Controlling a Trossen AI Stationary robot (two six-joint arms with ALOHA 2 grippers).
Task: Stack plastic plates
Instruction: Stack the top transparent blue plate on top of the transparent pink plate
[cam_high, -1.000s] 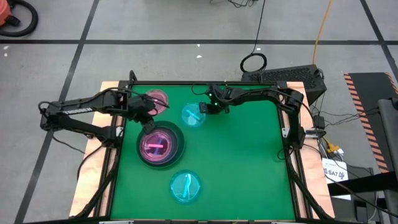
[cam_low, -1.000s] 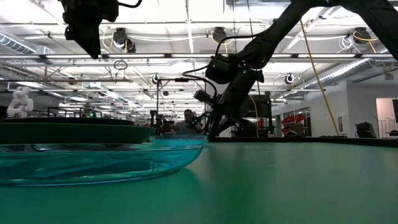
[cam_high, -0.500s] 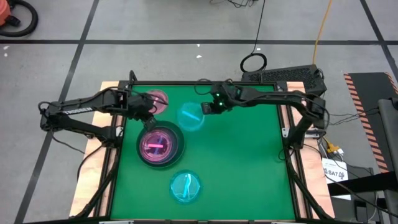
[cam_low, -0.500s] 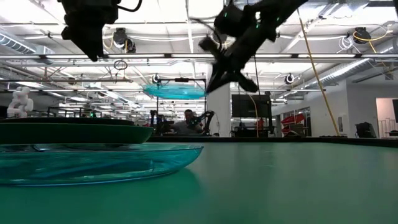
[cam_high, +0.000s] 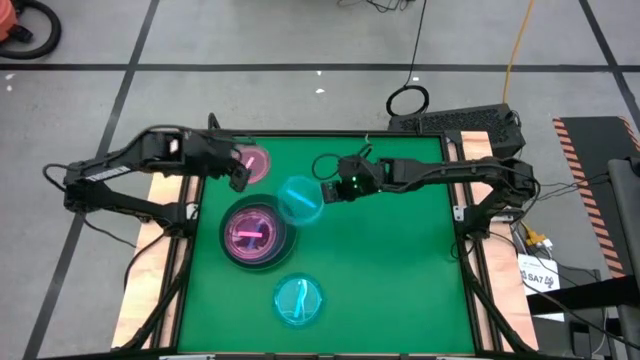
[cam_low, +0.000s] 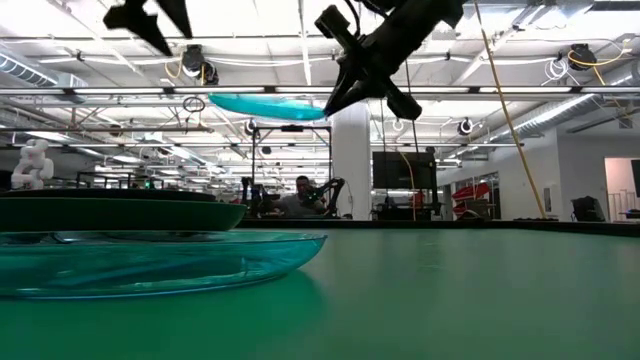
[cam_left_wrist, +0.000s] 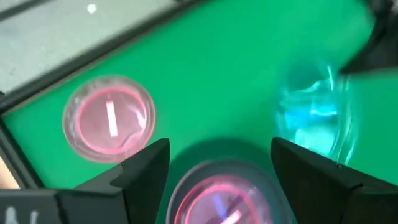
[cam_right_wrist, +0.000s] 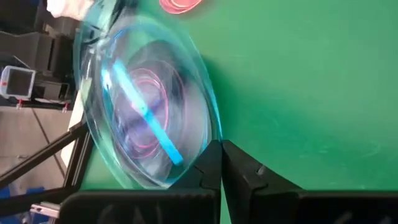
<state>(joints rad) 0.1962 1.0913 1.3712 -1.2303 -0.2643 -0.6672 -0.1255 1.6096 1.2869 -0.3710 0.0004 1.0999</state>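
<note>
Right arm: reaches in from the 3 o'clock side of the green surface (cam_high: 400, 260), stretched nearly level toward centre. Right end effector (cam_high: 325, 191), fingers pinched tight on the rim of a translucent cyan plate (cam_high: 299, 199), holds it in the air; the low view shows this plate (cam_low: 268, 106) well above the surface, nearly flat, tilted slightly. From the right wrist, the clamped rim sits between the closed fingertips (cam_right_wrist: 219, 163).

Left arm: enters from 9 o'clock, elbow bent, wrist raised. Left end effector (cam_high: 238, 174) hovers between the translucent pink plate and the stack, fingers spread wide, holding nothing; the left wrist view shows the fingers (cam_left_wrist: 140, 168) apart.

Stack: dark grey plate (cam_high: 256, 234) left of centre, bright pink plate nested inside it, rim up. The held cyan plate hangs just at its 1 o'clock edge.

Translucent pink plate (cam_high: 252, 162): flat on the surface at 11 o'clock, near the far edge.

Second cyan plate (cam_high: 298, 300): flat at 6 o'clock of the stack, near the front edge.
</note>
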